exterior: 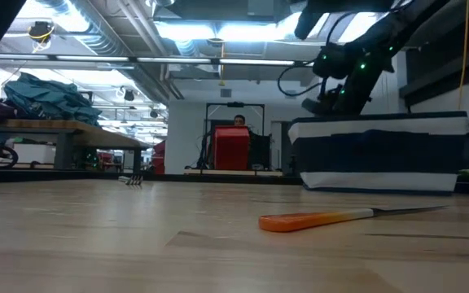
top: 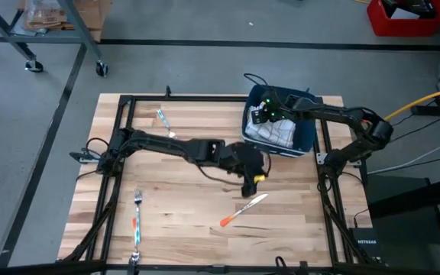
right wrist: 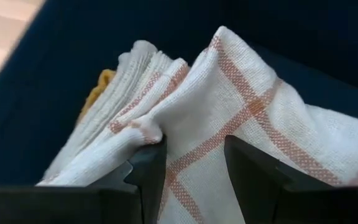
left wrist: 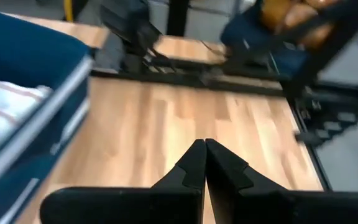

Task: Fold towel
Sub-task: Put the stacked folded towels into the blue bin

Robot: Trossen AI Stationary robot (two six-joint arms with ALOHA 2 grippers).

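Towel (right wrist: 229, 118), white with thin red-orange check lines, lies bunched inside the dark blue bin (top: 305, 137) at the far right part of the table, rising in a peaked fold just ahead of the right gripper (right wrist: 194, 168). That gripper reaches down into the bin with its fingers apart, one on either side of a ridge of cloth; the fabric fills the gap, but a firm pinch cannot be made out. The bin walls stand close around it on all sides, and a bit of yellow cloth (right wrist: 101, 84) shows beyond the towel, mostly covered. The left gripper (left wrist: 204, 163) hangs over the bare wooden table (top: 182, 198) just beside the bin's near wall, its fingers pressed together with nothing between them; open boards stretch ahead of it to the black frame rail at the table edge. An orange-handled knife (top: 243, 209) lies just past the left gripper toward the front, and a fork (top: 137, 218) well off to its side. From the low view the bin's contents are hidden behind its wall.
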